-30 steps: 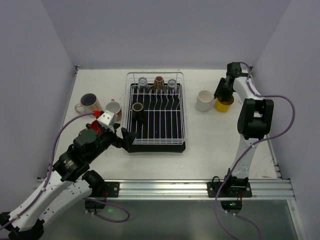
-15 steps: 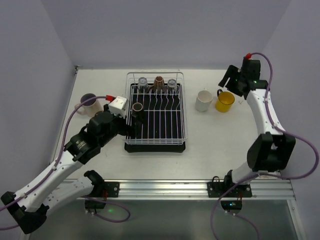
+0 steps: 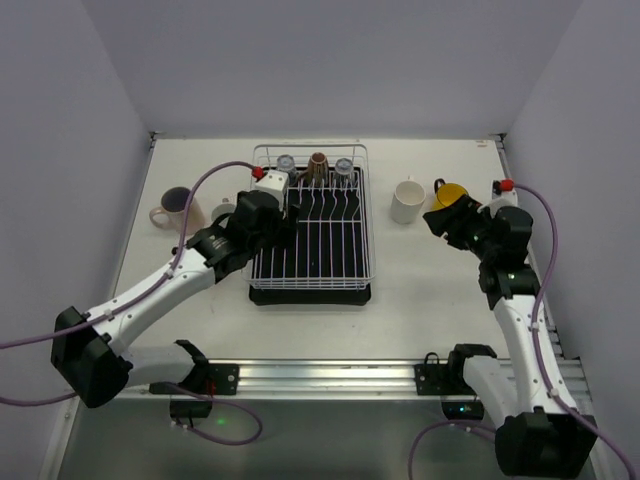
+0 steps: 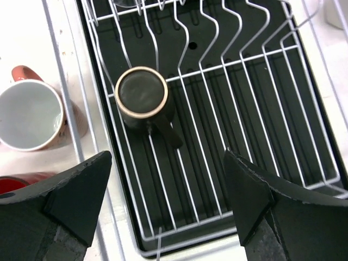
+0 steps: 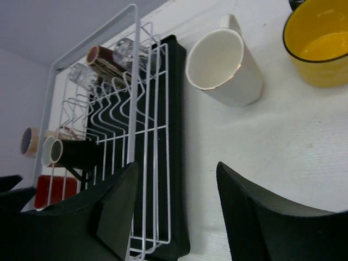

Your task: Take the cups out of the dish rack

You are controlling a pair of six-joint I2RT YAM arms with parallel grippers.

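Observation:
The dish rack (image 3: 330,245) stands mid-table. A dark cup (image 4: 142,100) sits upright in its left part, and my open left gripper (image 4: 168,201) hovers above it with nothing between the fingers (image 4: 76,201). In the top view the left gripper (image 3: 283,218) hides that cup. A brown cup (image 3: 318,162) and two clear glasses (image 3: 286,163) (image 3: 344,166) lean at the rack's back. A white cup (image 5: 225,65) and a yellow cup (image 5: 318,43) stand on the table right of the rack (image 5: 174,136). My right gripper (image 5: 176,212) is open and empty, near them.
Left of the rack stand a mug with a dark inside (image 3: 177,205), a white mug with a pinkish handle (image 4: 32,114) and a red cup (image 4: 11,182). Purple walls close in the table on three sides.
My left arm swung from the rack's left edge to over the rack's dark cup. My right gripper opened off the yellow cup and drew back toward the near right.

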